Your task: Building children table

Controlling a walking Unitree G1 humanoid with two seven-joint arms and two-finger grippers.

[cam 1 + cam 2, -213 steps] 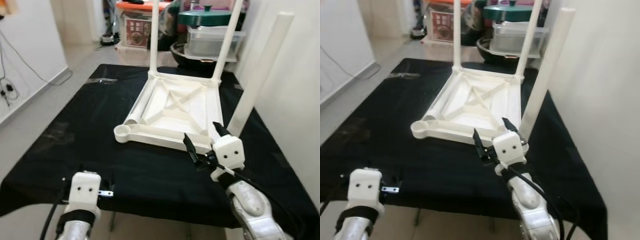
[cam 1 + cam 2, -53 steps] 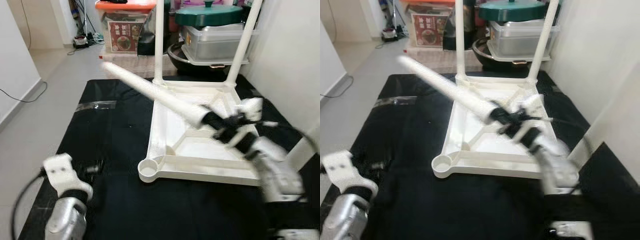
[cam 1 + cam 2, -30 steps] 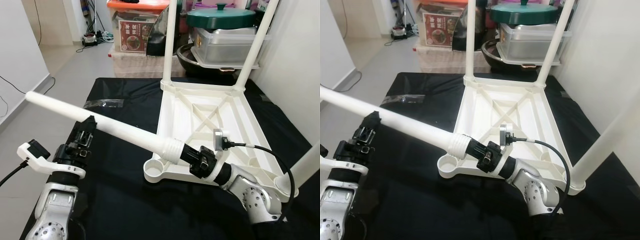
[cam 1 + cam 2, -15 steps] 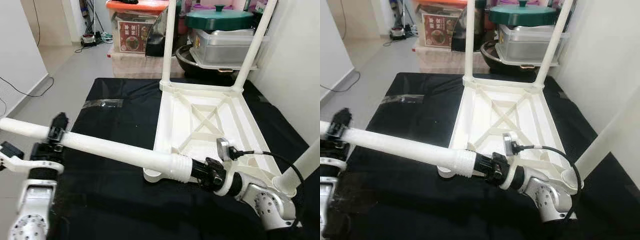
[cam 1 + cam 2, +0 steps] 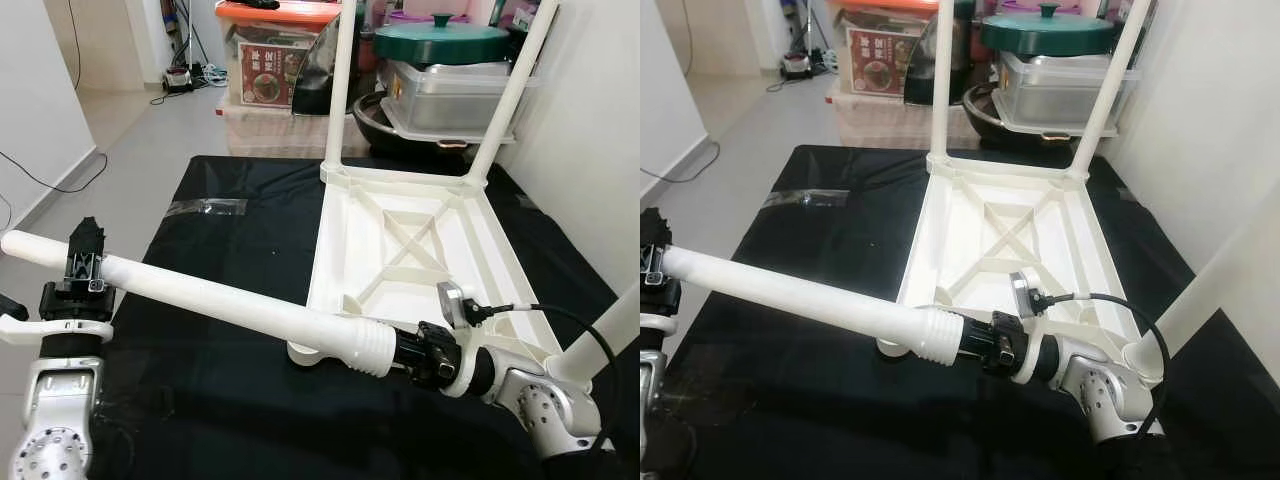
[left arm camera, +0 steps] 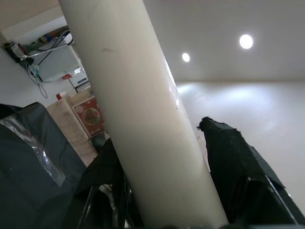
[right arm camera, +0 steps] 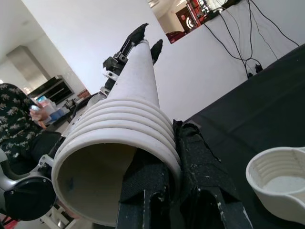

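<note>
Lying near-level, leg (image 5: 220,298) spans left gripper (image 5: 82,262) to right gripper (image 5: 420,356).

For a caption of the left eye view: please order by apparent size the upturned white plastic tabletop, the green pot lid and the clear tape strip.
1. Upturned white plastic tabletop
2. Green pot lid
3. Clear tape strip

The lid stands farther away, so its true size is unsure.

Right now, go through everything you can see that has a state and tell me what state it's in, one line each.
Loose leg: held off the cloth, slanted, threaded end near the empty socket.
Tabletop: upside down on the black cloth.
Near-left socket: empty.
Far legs: two fitted, upright.
Near-right leg: standing in its corner.
Right gripper: jaws shut on the leg's threaded end.
Left gripper: jaws astride the leg's far end.
Green-lidded pot: lid on.
</note>
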